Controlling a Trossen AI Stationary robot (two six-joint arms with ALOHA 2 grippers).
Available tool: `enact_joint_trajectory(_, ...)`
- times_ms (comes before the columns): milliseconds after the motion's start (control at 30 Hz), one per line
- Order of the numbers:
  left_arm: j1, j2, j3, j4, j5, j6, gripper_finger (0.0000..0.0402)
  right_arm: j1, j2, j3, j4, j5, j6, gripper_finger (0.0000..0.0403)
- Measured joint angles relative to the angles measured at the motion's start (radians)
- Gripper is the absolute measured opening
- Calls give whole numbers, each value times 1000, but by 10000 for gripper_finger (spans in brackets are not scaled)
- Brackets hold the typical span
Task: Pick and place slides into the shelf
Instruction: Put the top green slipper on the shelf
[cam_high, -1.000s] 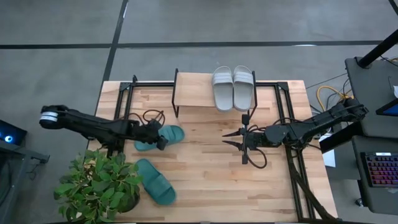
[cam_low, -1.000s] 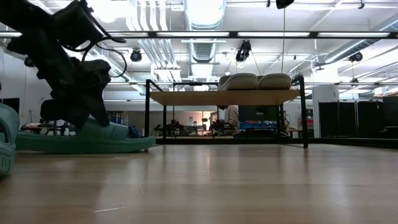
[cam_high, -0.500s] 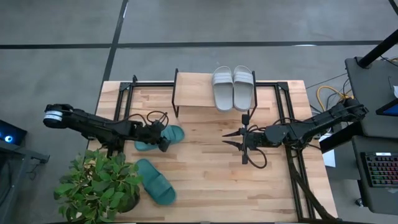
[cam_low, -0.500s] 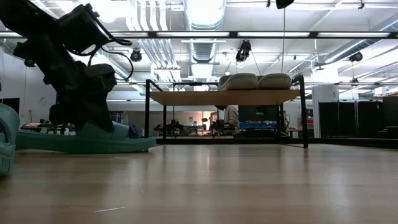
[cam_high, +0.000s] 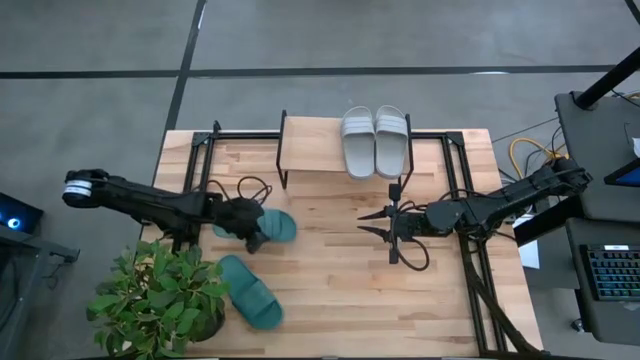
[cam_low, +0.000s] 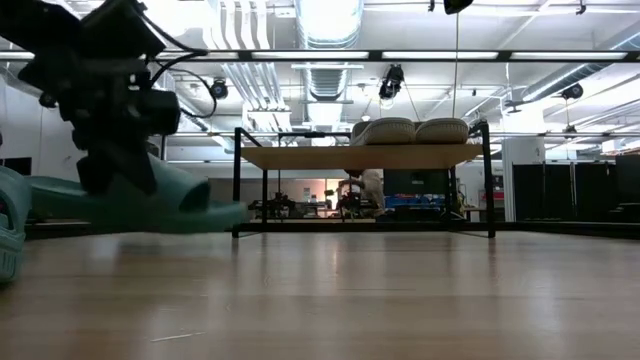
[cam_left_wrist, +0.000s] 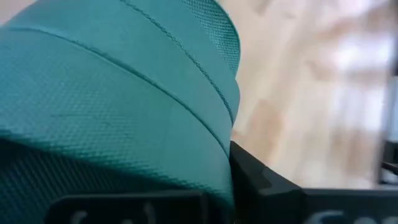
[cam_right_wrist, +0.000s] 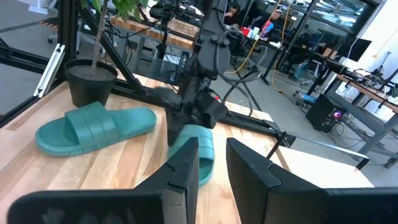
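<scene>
One teal slide (cam_high: 275, 224) hangs just above the table left of centre, with my left gripper (cam_high: 252, 232) shut on it. In the low view this slide (cam_low: 170, 205) is off the wood, toe end toward the shelf. A second teal slide (cam_high: 250, 292) lies flat on its sole near the plant. Two grey slides (cam_high: 375, 140) rest side by side on the board top of the shelf (cam_high: 310, 150) at the far edge. My right gripper (cam_high: 363, 224) waits open at the centre right, pointing toward the left arm. My left gripper grips the teal slide by its broad strap (cam_left_wrist: 124, 93). It comes from above, slanting in from the table's left. One finger (cam_left_wrist: 261, 180) shows beside the strap's edge; the strap hides the other. The slide hangs below the fingers, tilted and clear of the table.
A potted plant (cam_high: 160, 300) stands at the near left corner beside the second teal slide. Black frame rails (cam_high: 465, 190) run along both sides of the table. Bare wood lies between the grippers and along the near edge. The shelf's left part carries nothing.
My left gripper has shut on the teal slide's strap and risen. The slide, which lay flat on the table, now hangs clear of it and has shifted a little toward the table's near edge.
</scene>
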Motion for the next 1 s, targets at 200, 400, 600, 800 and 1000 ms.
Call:
enact_joint_trajectory(200, -1, -88, 0, 13, 162, -3, 1, 1, -1, 0, -12, -53, -51, 73)
enact_joint_trajectory(400, 0, -169, 20, 16, 167, -3, 1, 89, 65, -1, 44, -148, -383, 82)
enact_joint_trajectory(600, 0, -207, 54, 13, 168, -19, 0, 130, 186, 37, 80, -55, -566, 108)
enact_joint_trajectory(800, 0, -209, 60, 14, 174, -38, 0, 129, 327, 105, 80, 6, -667, 170)
enact_joint_trajectory(1000, 0, -192, 60, 11, 200, -41, 0, 130, 464, 225, 86, 118, -777, 223)
